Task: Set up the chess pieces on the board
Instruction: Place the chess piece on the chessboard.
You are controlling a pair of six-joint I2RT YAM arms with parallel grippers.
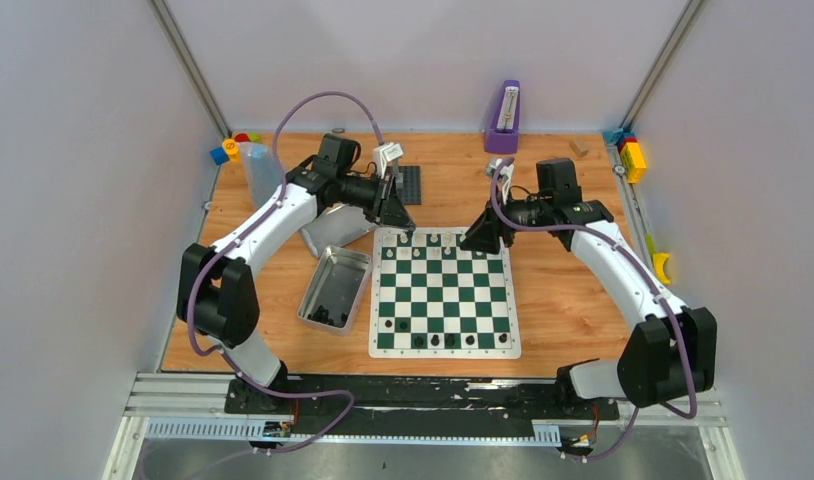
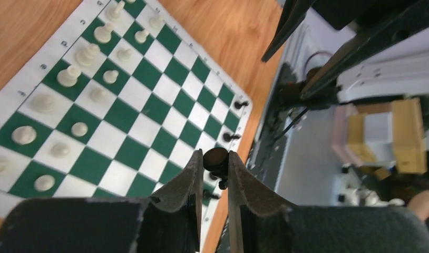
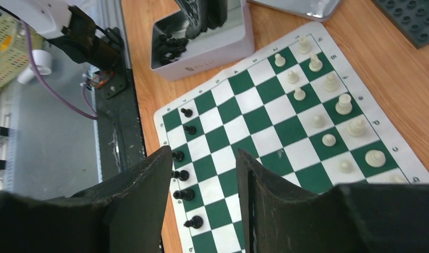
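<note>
The green and white board point(image 1: 443, 290) lies in the middle of the table. Cream-white chess pieces point(image 1: 423, 245) fill most of its two far rows, and several black chess pieces point(image 1: 433, 340) stand along its near row. My left gripper point(image 1: 402, 229) hovers over the board's far left corner, shut on a black chess piece point(image 2: 216, 161) pinched between its fingertips. My right gripper point(image 1: 480, 243) hangs over the far right part of the board. In the right wrist view the right gripper point(image 3: 203, 153) is open with nothing between its fingers.
An open silver tin point(image 1: 335, 288) holding more black pieces sits just left of the board, its lid point(image 1: 333, 228) behind it. A dark studded baseplate point(image 1: 409, 185), a clear cup point(image 1: 261, 170), a purple holder point(image 1: 503, 118) and coloured bricks point(image 1: 631, 155) stand along the back.
</note>
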